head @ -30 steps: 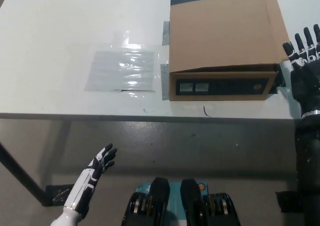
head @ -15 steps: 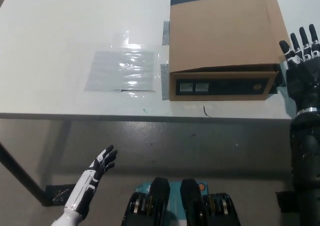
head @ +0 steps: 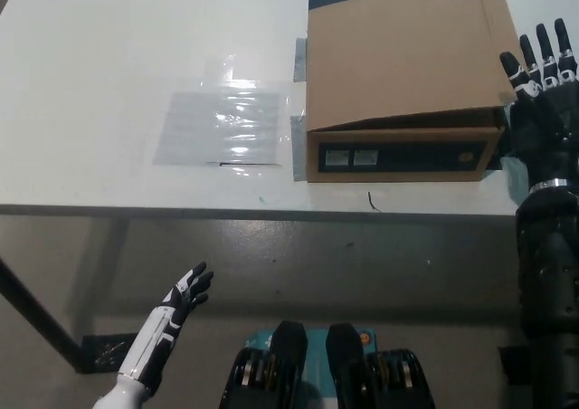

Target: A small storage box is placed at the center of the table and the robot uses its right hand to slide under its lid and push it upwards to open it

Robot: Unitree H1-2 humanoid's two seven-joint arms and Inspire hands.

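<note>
A brown cardboard storage box (head: pixel 403 160) sits on the white table (head: pixel 109 56), right of centre. Its flat lid (head: pixel 403 52) has a dark band along the far edge and lies nearly closed, its front right corner lifted slightly. My black right hand (head: pixel 538 97) is open, fingers spread and pointing away from me, touching the lid's right front corner. My white left hand (head: pixel 181 296) rests open below the table's front edge at the lower left.
A clear plastic sheet (head: pixel 222 124) lies flat on the table left of the box. Grey tape strips (head: pixel 298 147) stick out at the box's left side. The table's front edge (head: pixel 271 212) runs across the middle of the picture.
My right hand has moved forward and a little left, reaching the lid's right front corner. The lid's right side has risen slightly. The left hand has stayed still.
</note>
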